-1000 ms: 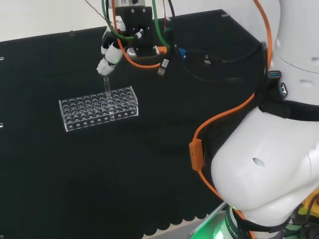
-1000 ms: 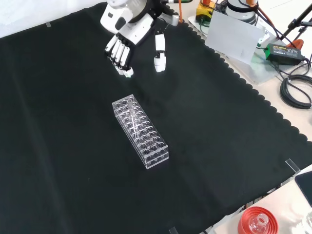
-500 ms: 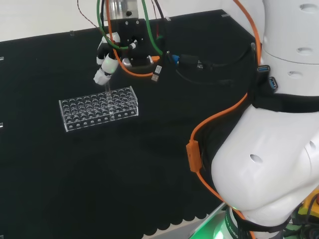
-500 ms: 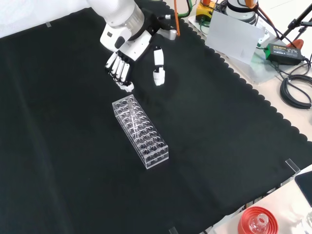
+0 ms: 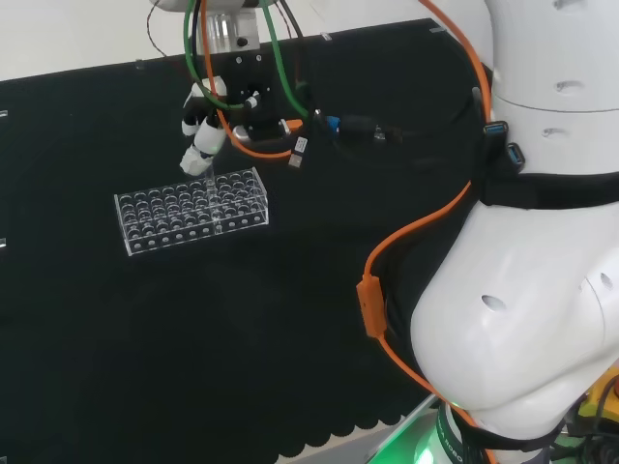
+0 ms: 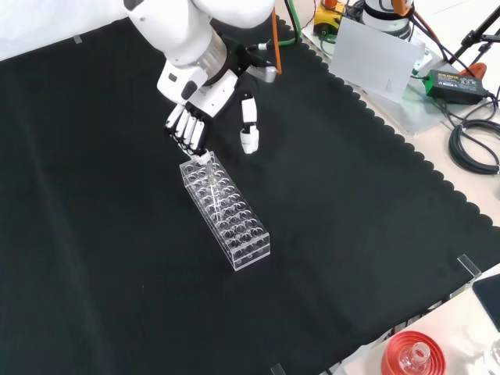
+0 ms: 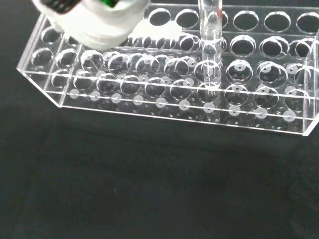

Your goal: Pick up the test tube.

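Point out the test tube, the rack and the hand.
test tube [image 7: 210, 30], wrist view, its upright glass wall.
rack [image 5: 155, 235], head view, its near clear wall.
hand [image 6: 190, 129], front view, its fingers.

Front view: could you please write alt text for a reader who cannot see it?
A black and white robot hand reaches down, fingers bent, to the far end of a clear rack on black cloth, where one glass test tube stands. The thumb is spread apart to the right.
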{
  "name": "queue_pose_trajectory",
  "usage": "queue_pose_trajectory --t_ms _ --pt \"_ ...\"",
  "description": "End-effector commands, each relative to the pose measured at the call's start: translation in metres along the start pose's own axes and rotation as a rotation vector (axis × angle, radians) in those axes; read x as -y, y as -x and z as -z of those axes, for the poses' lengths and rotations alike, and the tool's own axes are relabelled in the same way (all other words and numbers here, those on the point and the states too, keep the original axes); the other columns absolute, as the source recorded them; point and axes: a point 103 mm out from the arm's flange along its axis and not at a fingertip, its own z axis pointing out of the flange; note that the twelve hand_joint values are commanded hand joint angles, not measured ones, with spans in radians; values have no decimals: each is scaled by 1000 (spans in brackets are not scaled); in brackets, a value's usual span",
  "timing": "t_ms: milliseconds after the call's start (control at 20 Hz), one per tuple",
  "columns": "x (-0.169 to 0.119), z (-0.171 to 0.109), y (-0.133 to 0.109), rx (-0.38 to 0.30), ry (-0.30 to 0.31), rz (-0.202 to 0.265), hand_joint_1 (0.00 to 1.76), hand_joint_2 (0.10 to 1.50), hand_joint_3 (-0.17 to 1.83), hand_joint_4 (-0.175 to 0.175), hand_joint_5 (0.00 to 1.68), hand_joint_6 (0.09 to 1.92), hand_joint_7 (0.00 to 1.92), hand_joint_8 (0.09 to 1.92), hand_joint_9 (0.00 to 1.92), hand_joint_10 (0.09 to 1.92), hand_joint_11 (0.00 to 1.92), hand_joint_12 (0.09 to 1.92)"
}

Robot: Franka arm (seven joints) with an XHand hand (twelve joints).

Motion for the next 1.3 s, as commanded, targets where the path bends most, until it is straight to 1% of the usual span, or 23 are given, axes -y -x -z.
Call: queue_pose_trajectory --t_ms 50,350,550,800,1300 --pt "-14 -13 3 51 -20 37 947 730 483 37 437 882 485 786 321 936 0 1433" --pt "-21 -18 12 69 -19 35 959 728 498 33 465 898 522 783 351 935 0 1451" --pt "-26 -16 20 57 -3 37 969 724 514 30 480 903 552 776 375 925 0 1478" --pt "-34 -21 27 62 -3 29 990 716 551 17 545 910 679 757 453 899 0 1534" --pt "-36 -23 27 56 23 29 1008 712 577 6 600 910 756 750 526 877 0 1579"
